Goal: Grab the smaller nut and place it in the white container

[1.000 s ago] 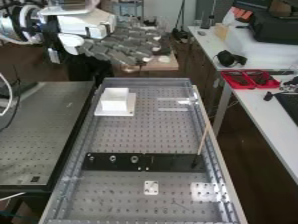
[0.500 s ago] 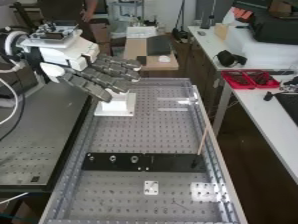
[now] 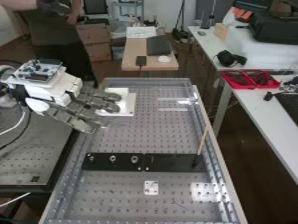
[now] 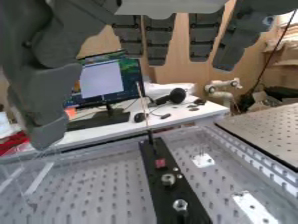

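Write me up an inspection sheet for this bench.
Surface: perforated metal bench top, with a black strip lying across it.
Job's things: metal nuts on the black strip; white container farther along the bench. Which nut is smallest: cannot tell for sure.
Clutter: thin stick standing aslant at the strip's end; small white plate nearby.
Hand: the hand is open beside the container, its fingers partly in front of it in the high view; no nut in its grasp.
Cables: white cable at the neighbouring bench.
Surroundings: side table with red trays and headphones.
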